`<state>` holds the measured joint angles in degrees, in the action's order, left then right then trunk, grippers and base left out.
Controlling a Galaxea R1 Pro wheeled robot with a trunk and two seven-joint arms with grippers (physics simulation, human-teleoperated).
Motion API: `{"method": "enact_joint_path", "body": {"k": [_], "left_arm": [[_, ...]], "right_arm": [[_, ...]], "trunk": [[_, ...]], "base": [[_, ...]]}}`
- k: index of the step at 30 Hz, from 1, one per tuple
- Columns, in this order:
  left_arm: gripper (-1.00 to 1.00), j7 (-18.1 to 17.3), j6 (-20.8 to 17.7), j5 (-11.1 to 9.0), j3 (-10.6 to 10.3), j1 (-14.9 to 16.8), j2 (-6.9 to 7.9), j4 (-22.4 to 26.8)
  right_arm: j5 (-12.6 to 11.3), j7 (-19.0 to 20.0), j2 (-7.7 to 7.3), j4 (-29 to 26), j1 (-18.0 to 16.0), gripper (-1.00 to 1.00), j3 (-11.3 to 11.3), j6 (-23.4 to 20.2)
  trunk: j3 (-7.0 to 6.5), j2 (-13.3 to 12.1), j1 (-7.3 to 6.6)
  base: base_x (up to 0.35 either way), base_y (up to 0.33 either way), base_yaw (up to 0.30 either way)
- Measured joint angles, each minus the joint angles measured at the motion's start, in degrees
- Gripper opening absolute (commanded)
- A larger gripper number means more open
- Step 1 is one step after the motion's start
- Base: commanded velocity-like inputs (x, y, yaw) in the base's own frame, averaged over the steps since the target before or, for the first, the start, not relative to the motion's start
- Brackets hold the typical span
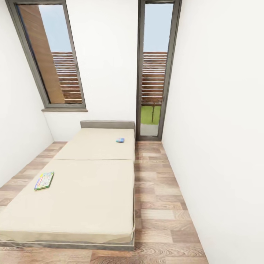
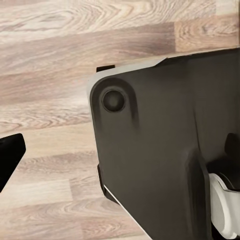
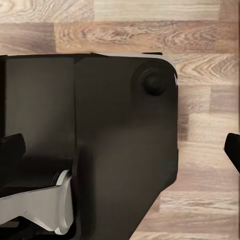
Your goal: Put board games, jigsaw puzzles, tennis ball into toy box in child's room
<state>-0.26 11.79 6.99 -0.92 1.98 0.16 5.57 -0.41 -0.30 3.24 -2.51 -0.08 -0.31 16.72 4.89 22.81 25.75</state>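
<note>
Head view: a narrow white-walled room with a wood-plank floor [image 1: 161,205], looking down the length of a low cream bed [image 1: 91,190] in two sections, its grey headboard [image 1: 107,124] against the far wall. At left, a green-bordered board game [image 1: 44,180] lies flat near the left edge of the nearer mattress section; behind it a tall window [image 1: 51,55] shows slatted brown shutters. Farther right, a small blue board game [image 1: 120,140] rests on the far section, near its right edge and close to the headboard, well apart from the first game. Right of the bed, a glazed door [image 1: 154,69] opens onto more shutters and a strip of grass. The left wrist camera looks down on plank flooring and the robot's dark base [image 2: 165,150], with a black fingertip [image 2: 10,155] of the left gripper at each side edge of the frame; the right wrist camera gives a like picture, a fingertip [image 3: 233,147] at each side edge. Both grippers are open; nothing is seen in their hold.
</note>
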Motion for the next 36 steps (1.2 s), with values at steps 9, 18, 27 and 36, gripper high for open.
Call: {"method": "enact_joint_path", "body": {"k": [9,18,27,36], "left_arm": [[1.00,0.00,0.75,0.04,0.00,-0.02,0.00,0.02],[1.00,0.00,0.99,0.07,-0.01,-0.02,-0.02,0.03],[1.00,-0.01,1.01,0.06,-0.01,-0.02,-0.05,0.03],[1.00,-0.03,1.02,0.07,0.00,-0.02,-0.08,0.03]], "right_arm": [[0.30,-0.02,0.02,-0.01,0.00,1.00,0.21,0.01],[0.47,-0.02,0.04,-0.01,0.00,1.00,0.23,0.01],[0.48,-0.02,0.09,-0.01,0.00,1.00,0.36,0.01],[0.49,-0.02,0.09,-0.01,0.00,1.00,0.39,0.01]], "trunk": [[0.00,0.00,0.00],[0.00,0.00,0.00],[0.00,0.00,0.00],[0.00,0.00,0.00]], "base": [[0.001,-0.030,0.224],[0.000,-0.002,0.277],[0.000,0.000,0.281],[0.000,0.000,0.282]]}}
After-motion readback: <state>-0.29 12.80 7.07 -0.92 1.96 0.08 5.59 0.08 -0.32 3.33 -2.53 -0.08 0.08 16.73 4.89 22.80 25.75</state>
